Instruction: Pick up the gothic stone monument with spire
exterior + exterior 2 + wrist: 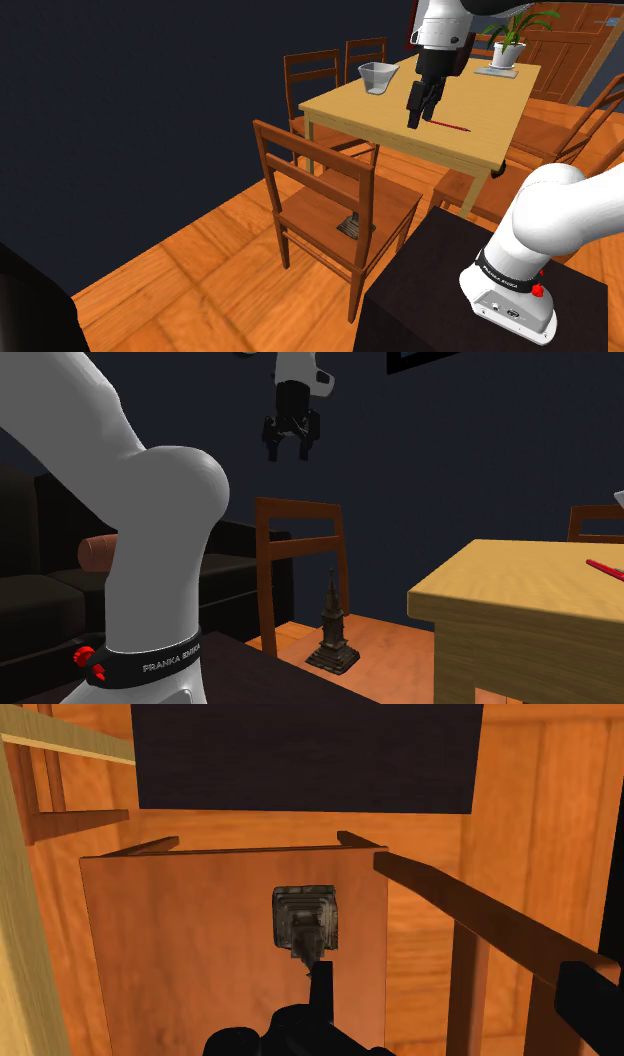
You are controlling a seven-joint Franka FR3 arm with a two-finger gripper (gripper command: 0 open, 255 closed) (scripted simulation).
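The stone monument [350,225] is a small dark grey tower with a stepped base and a thin spire. It stands upright on the seat of a wooden chair [330,205], partly behind the back slats in the shoulder view. In the second exterior view the monument [334,627] rises in front of the chair back [300,512]. My gripper [418,108] hangs high above the chair, pointing down, apart from everything. Its fingers stand apart around nothing, so the gripper [291,450] is open. From the wrist, the monument [305,919] is seen from above on the seat [180,954].
A light wooden table [480,150] beside the chair carries a clear cup [375,77], a red pencil [450,126] and a potted plant [510,40]. More chairs ring the table. A dark sofa [40,592] stands behind. My dark stand [440,290] is at the lower right.
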